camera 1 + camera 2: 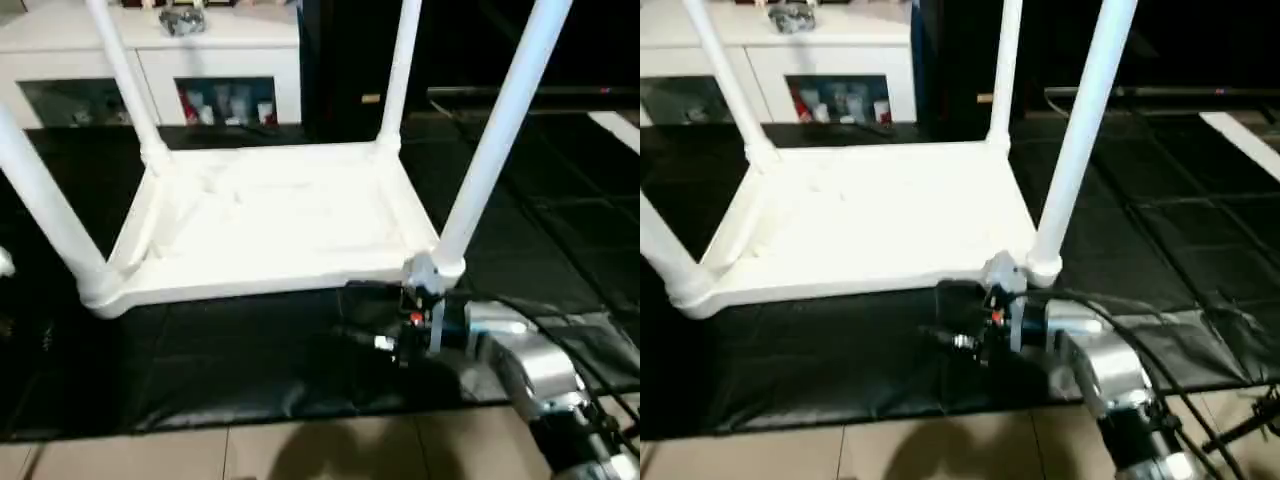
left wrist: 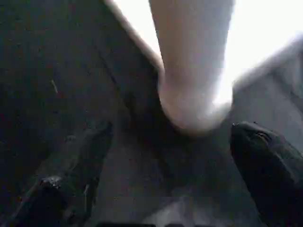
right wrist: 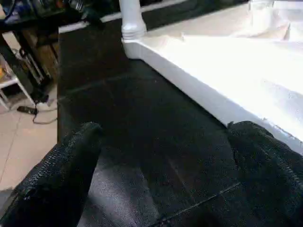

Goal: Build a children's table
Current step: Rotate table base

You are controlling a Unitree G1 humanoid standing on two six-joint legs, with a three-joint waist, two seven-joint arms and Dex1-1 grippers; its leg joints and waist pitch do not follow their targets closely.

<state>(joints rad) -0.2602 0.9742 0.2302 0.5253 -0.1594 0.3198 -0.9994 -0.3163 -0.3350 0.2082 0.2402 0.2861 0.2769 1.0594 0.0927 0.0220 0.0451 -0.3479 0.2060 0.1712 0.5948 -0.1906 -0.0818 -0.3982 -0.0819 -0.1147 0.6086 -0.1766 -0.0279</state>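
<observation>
Black floor mats (image 1: 250, 370) carry the upturned white plastic children's table (image 1: 270, 215); both grippers, left gripper (image 2: 170, 156) and right gripper (image 3: 165, 161), are spread empty, so each should take hold of the table top's near edge.

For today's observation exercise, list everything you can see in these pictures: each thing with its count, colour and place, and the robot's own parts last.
Table top: one, white, upside down on the black mat, ribbed underside up.
Table legs: four, white, standing up from the corner sockets of the top.
Floor mat: black, under the table, made of several joined pieces.
Tiled floor: beige, nearest the robot, in front of the mat.
Cabinet: one, white, glass doors, behind the table; small items inside, too blurred to name.
Right forearm: one, silver, low by the table's near right corner.
Right pincer: one, black fingers, open, over the mat beside the table's edge.
Left pincer: one, black fingers, open, before a leg's base.
</observation>
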